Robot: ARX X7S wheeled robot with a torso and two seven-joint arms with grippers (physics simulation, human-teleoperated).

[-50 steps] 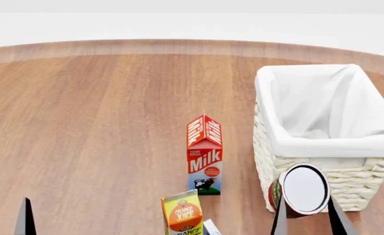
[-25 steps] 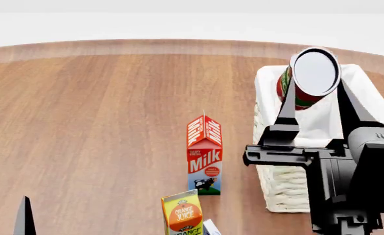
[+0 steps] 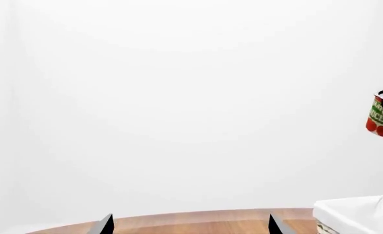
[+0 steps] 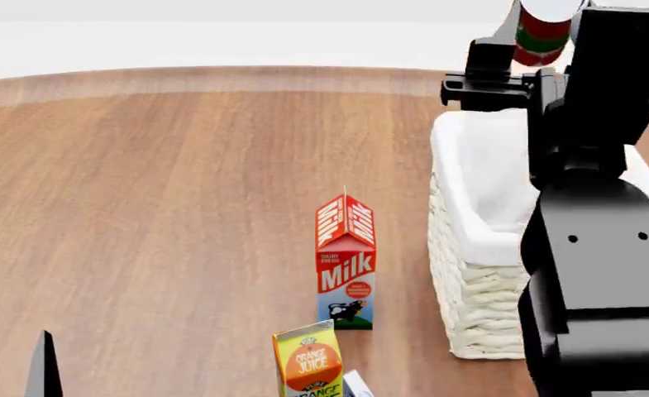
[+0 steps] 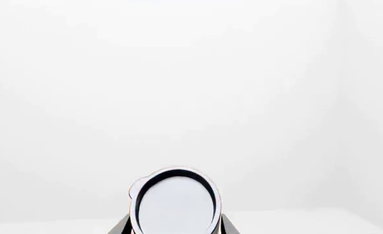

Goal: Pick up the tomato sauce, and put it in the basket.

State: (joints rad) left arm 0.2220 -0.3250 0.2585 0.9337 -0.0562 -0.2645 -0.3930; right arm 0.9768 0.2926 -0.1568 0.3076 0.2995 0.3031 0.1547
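My right gripper (image 4: pixel 545 29) is shut on the tomato sauce (image 4: pixel 542 35), a small can with a red, green and white label, held high above the far end of the basket (image 4: pixel 462 240). The can's silver top fills the space between the fingers in the right wrist view (image 5: pixel 174 202). The can also shows in the left wrist view (image 3: pixel 381 113), well above the basket's cloth rim (image 3: pixel 354 210). The black right arm hides the basket's right half in the head view. My left gripper (image 3: pixel 188 225) is open and empty, low at the near left; one fingertip (image 4: pixel 44 364) shows in the head view.
A red milk carton (image 4: pixel 346 260) stands on the round wooden table (image 4: pixel 169 207) left of the basket. An orange juice carton (image 4: pixel 308 364) stands nearer me at the bottom edge, with a small white object beside it.
My right arm has lifted the can from beside the basket's near wall to high above the basket's far end. The left arm and the cartons have not moved.
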